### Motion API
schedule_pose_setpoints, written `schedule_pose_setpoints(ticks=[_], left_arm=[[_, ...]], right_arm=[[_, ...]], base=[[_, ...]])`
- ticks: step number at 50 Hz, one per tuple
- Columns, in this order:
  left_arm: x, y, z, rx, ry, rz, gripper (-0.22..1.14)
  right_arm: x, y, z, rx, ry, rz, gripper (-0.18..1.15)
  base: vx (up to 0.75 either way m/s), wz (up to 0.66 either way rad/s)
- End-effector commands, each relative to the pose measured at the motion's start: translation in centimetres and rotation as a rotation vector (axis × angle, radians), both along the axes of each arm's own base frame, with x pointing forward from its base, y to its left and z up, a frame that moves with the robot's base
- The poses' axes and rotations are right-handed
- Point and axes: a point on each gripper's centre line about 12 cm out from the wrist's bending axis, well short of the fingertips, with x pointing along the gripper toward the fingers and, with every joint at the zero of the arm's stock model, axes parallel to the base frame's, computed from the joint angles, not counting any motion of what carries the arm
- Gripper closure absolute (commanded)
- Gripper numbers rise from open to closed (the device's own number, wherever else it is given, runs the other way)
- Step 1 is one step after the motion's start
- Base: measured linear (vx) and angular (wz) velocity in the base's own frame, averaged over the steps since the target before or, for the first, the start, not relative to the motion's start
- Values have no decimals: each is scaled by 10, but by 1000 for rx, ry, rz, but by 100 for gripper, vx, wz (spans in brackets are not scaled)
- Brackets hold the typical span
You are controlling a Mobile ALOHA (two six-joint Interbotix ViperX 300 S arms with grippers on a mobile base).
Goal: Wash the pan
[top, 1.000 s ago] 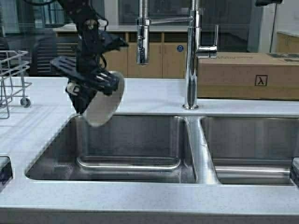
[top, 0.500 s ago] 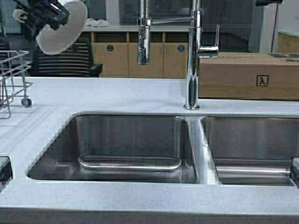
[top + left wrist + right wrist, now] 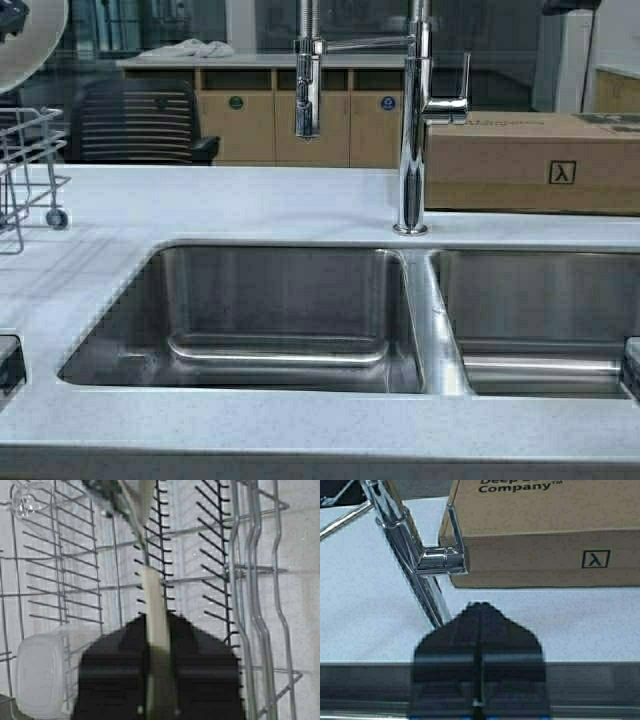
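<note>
our left end effector [image 3: 159, 680] grips the pan [image 3: 155, 620] by its handle, directly above the wire rack [image 3: 240, 580]; right end effector [image 3: 478, 675] closed, idle.

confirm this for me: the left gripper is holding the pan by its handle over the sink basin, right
Not quite. The left gripper does hold the pan by its handle, but over the wire dish rack, not over the sink basin. The left wrist view shows the rack's tines below the pan; the high view shows the basin with no pan above it.
</note>
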Motion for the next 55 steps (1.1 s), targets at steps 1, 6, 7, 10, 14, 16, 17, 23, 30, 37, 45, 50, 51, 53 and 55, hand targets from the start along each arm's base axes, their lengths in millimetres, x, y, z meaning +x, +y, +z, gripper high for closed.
schedule_pose_setpoints(ticks=[1,6,7,10,14,16,17,23,30,37,45,50,51,53,55], left_arm=[[-5,21,1,4,-11,54,89],[-11,34,-13,-2,16,89,89],[-12,36,-16,-5,24,93,89],[-15,42,-28,-13,50,107,89],[-20,48,-46,-26,90,121,89],[-20,48,-54,-34,107,121,89],[-21,49,-59,-36,118,122,89],[-18,51,-79,-50,168,127,89],[-14,59,-92,-65,199,170,89],[-14,67,-96,-81,193,220,89],[-12,71,-93,-99,154,261,88],[-11,71,-93,-105,141,253,85],[-11,70,-93,-106,141,251,83],[-10,70,-94,-107,138,246,78],[-10,70,-95,-109,138,244,69]], right_arm=[[4,1,13,1,-43,4,92],[4,2,14,1,-45,4,92],[4,1,13,-1,-43,5,92],[4,1,13,-1,-43,5,92],[4,1,11,-3,-39,6,92],[4,1,10,-3,-36,6,92],[4,1,10,-3,-36,6,92],[4,1,9,-4,-33,6,92],[4,2,7,-8,-27,7,92],[4,2,6,-8,-25,7,92],[6,2,4,-8,-19,7,92],[6,2,2,-9,-15,7,92],[6,2,2,-9,-15,7,92],[6,2,2,-9,-13,7,92],[6,2,2,-9,-13,7,92]], base=[[0,0],[0,0],[0,0],[0,0],[0,0],[0,0],[0,0],[0,0],[0,0],[0,0],[0,0],[0,0],[0,0],[0,0],[0,0]])
